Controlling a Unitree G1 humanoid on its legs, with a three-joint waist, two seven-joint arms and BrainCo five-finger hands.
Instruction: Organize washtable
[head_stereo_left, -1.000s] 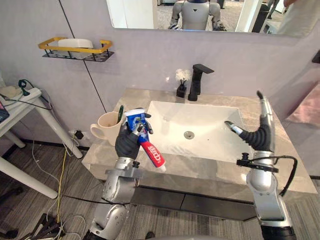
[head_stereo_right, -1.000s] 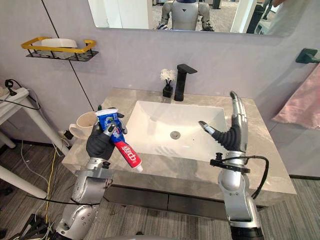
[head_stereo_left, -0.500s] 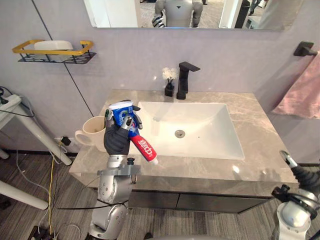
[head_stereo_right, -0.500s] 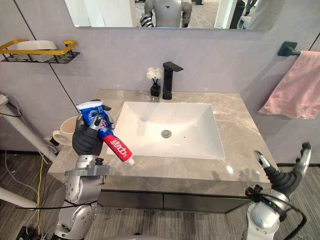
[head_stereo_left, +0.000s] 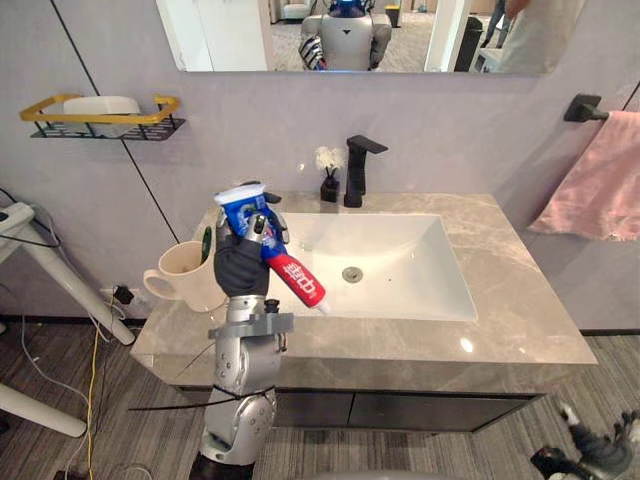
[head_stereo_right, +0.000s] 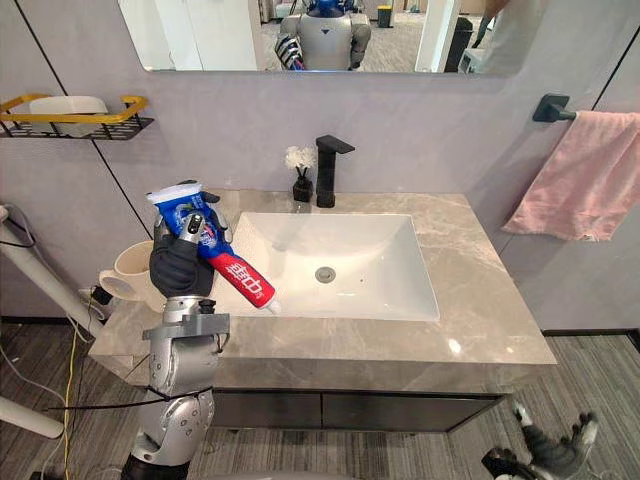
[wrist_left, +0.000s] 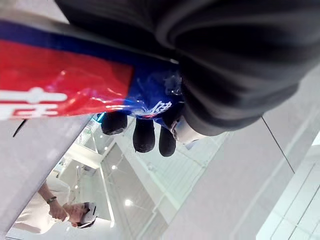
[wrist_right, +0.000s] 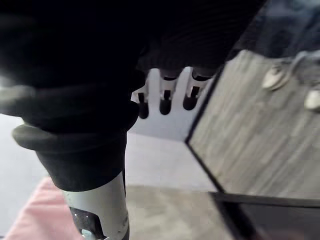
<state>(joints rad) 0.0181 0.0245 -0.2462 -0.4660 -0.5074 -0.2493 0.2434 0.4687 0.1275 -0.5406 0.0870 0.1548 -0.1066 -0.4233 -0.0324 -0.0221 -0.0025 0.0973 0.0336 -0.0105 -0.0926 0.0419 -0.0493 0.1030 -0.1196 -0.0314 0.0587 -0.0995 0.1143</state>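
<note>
Toothpaste tube (head_stereo_left: 298, 282) is tilting above the counter (head_stereo_left: 500, 330), beside the cup (head_stereo_left: 185, 272), the left hand (head_stereo_left: 240, 270) curling tightly round its blue end. Likely light and squashy; gripping mid-body seems safest. Right hand (head_stereo_right: 555, 455) is hanging low, fingers relaxed.

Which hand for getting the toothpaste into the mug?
Left. The left hand grips the toothpaste, raised right beside the mug; the right hand hangs low, below the counter.
</note>
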